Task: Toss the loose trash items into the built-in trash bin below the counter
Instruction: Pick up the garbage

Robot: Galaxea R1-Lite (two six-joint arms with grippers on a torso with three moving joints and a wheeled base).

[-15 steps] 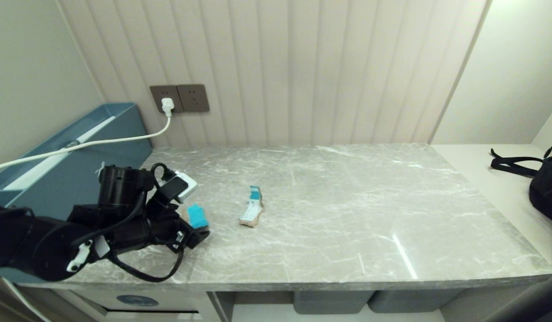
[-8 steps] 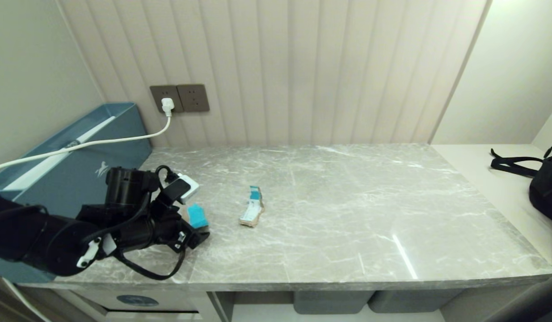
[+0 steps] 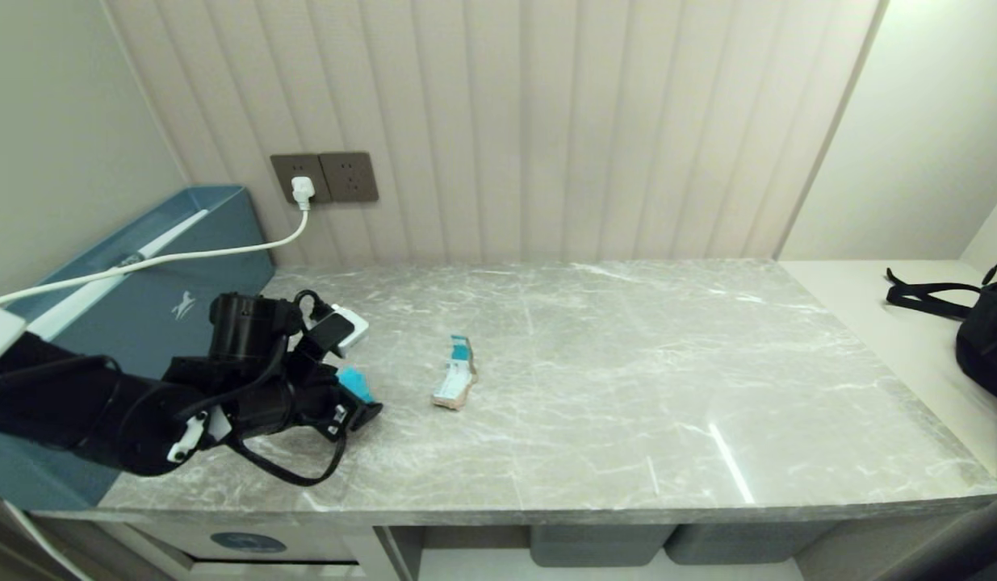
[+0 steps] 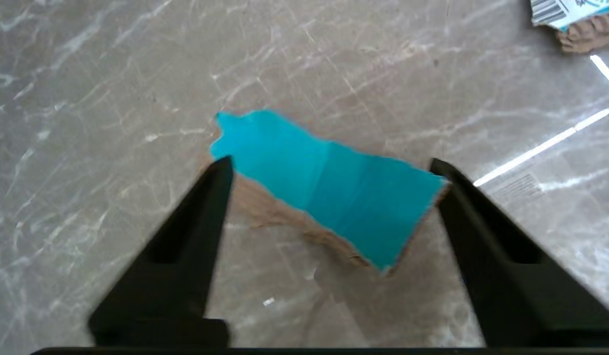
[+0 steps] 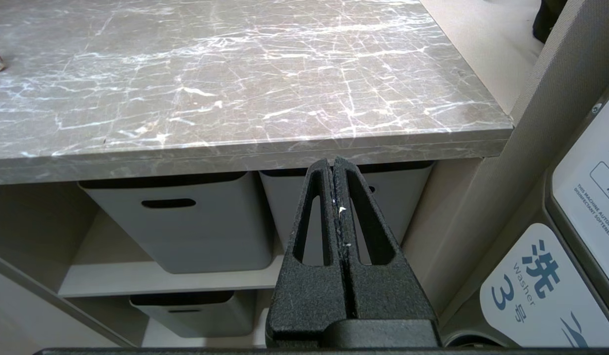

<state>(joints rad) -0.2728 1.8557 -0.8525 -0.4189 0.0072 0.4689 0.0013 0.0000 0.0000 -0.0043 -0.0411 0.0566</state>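
Head view: left gripper [image 3: 354, 401] sits low over the bench [image 3: 627, 379] at its left near part, arm reaching in from the left. Teal scrap [image 3: 354, 382] lies flat on the bench directly at the fingertips. Left wrist view: jaws open, one finger [image 4: 186, 236] at each end of the teal scrap [image 4: 329, 185]; the tips look to be at the scrap's edges, but contact cannot be confirmed. Scrap has a teal face with torn brown cardboard showing along one side.

Printed scrap [image 3: 455, 382], teal and white over brown, lies on the bench just right of the gripper, apart from it; its corner [image 4: 575, 24] shows at the edge of the left wrist view.

Bin sticker [image 3: 248, 542], a blue oval, is visible on the cabinet front below the bench's left near edge.

Right gripper [image 5: 337, 170] hangs above bench height, beyond the front edge at the right, jaws closed and empty, facing grey baskets [image 5: 186, 222] on shelves.

Blue box [image 3: 143, 266] stands at far left; white cable [image 3: 183, 257] runs to a wall socket [image 3: 324, 177].
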